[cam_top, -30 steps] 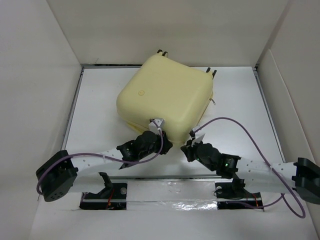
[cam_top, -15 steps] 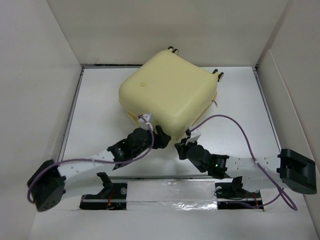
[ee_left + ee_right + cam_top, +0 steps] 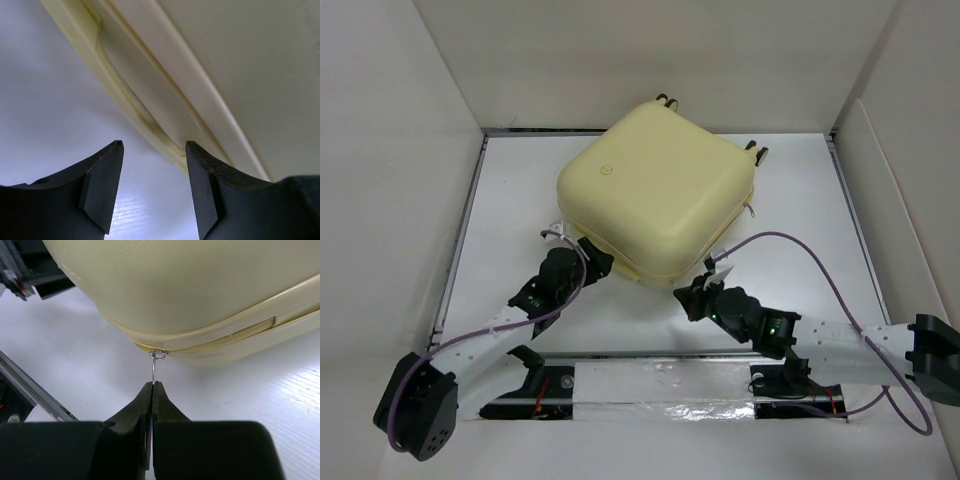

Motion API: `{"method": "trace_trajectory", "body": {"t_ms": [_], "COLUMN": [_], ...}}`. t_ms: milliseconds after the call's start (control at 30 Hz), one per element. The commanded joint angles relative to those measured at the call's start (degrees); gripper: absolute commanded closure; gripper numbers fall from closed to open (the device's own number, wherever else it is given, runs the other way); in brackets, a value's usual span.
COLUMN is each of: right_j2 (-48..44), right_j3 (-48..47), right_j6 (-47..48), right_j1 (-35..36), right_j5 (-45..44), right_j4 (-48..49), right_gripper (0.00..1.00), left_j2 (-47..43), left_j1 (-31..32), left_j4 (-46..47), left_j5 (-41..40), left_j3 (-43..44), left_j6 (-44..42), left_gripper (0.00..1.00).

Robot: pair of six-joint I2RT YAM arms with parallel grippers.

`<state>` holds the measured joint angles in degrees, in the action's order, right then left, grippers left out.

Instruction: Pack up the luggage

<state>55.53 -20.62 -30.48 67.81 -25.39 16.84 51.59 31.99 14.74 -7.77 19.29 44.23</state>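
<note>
The luggage (image 3: 655, 190), a pale yellow hard-shell suitcase, lies closed on the white table, its small wheels (image 3: 668, 100) pointing to the far side. At its near left edge my left gripper (image 3: 595, 258) stands open with only table between the fingers. In the left wrist view the left gripper (image 3: 154, 150) sits just below the luggage's rim (image 3: 150, 115), apart from it. My right gripper (image 3: 685, 292) is at the near corner. The right wrist view shows the right gripper (image 3: 152, 384) shut on the thin metal zipper pull (image 3: 154, 369), which hangs from the zipper line of the luggage (image 3: 175, 285).
White walls (image 3: 400, 150) enclose the table on the left, back and right. A metal rail (image 3: 660, 385) with the arm bases runs along the near edge. A purple cable (image 3: 810, 260) loops above the right arm.
My left gripper opened, let go of the luggage's near edge and moved left along it. The luggage shifted slightly away early on. The right gripper stayed shut on the zipper pull.
</note>
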Motion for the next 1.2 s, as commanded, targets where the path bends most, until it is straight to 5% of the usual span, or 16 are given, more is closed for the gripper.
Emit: {"method": "trace_trajectory", "body": {"t_ms": [0, 267, 500, 833, 1000, 1167], "right_j2": [-2.18, 5.72, 9.77, 25.06, 13.34, -0.57], "right_j3": [-0.91, -4.60, -7.94, -20.42, -9.64, 1.70], "right_j6": [0.25, 0.24, 0.86, 7.63, 5.00, 1.04], "right_j1": [0.83, 5.40, 7.77, 10.06, 9.36, 0.33], "right_j5": [6.31, 9.92, 7.98, 8.78, 5.62, 9.20], "right_j4": [3.82, 7.15, 12.86, 15.97, 16.83, 10.94], "right_gripper": [1.00, 1.00, 1.00, 1.00, 1.00, 1.00], "left_j2": [2.63, 13.42, 20.39, 17.49, 13.45, 13.18], "left_j1": [0.97, 1.67, 1.67, 1.67, 1.15, 1.23], "left_j4": [7.13, 15.83, 24.10, 27.46, 24.63, 25.60], "left_j5": [3.20, 0.92, -0.75, -3.12, -4.63, -4.01], "left_j3": [-0.21, 3.30, 0.23, -3.12, -5.22, -6.81], "left_j6": [0.77, -0.02, 2.35, 4.38, 2.62, 2.09], "left_gripper": [0.51, 0.58, 1.00, 1.00, 1.00, 1.00]}}
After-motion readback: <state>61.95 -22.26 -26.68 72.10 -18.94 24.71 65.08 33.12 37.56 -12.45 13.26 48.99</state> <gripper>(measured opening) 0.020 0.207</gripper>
